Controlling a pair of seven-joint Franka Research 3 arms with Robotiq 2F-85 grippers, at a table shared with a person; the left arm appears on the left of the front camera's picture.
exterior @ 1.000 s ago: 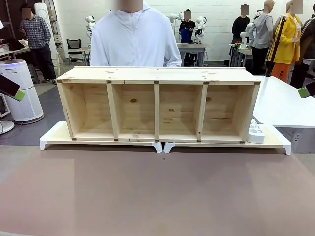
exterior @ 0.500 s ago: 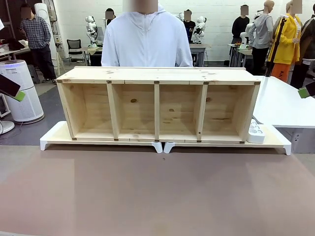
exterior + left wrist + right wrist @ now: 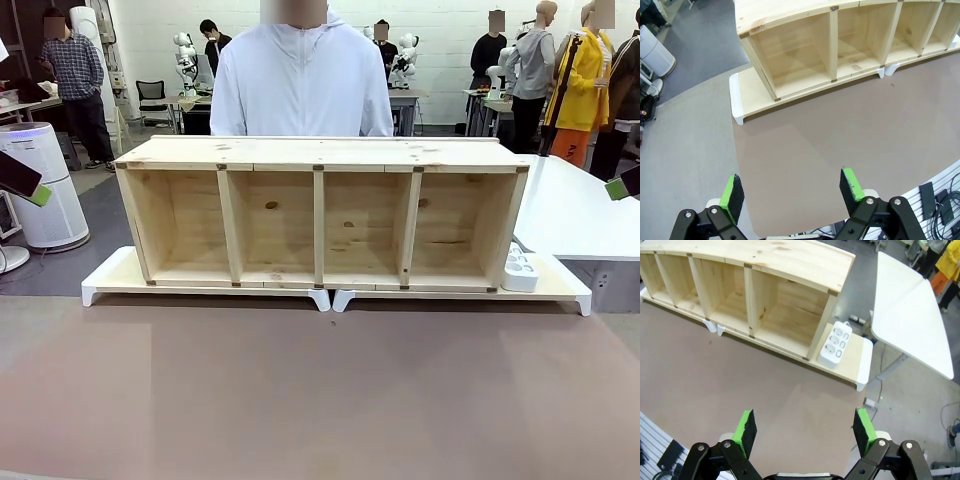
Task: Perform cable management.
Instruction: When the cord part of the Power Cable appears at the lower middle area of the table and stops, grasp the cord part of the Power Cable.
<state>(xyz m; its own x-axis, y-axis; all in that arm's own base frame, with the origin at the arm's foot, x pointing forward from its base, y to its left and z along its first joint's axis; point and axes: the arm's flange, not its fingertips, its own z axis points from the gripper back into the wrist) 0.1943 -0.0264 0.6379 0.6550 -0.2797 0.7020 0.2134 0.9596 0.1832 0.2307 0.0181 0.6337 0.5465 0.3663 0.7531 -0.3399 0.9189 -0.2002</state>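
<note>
Right wrist view, wide hand (image 3: 806, 426), strip (image 3: 834, 343) (white)

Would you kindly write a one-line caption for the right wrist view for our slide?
Open right claw hovering over the brown table, facing a wooden shelf with a white power strip beside it.

Wooden shelf unit (image 3: 320, 152): one, four open compartments. White risers (image 3: 110, 272) beneath: two. White power strip (image 3: 835, 342): one, three sockets. Brown bench (image 3: 320, 400): one. White bench (image 3: 580, 215): one. Person (image 3: 300, 85) at far side: one. White air purifier (image 3: 40, 190): one.
</note>
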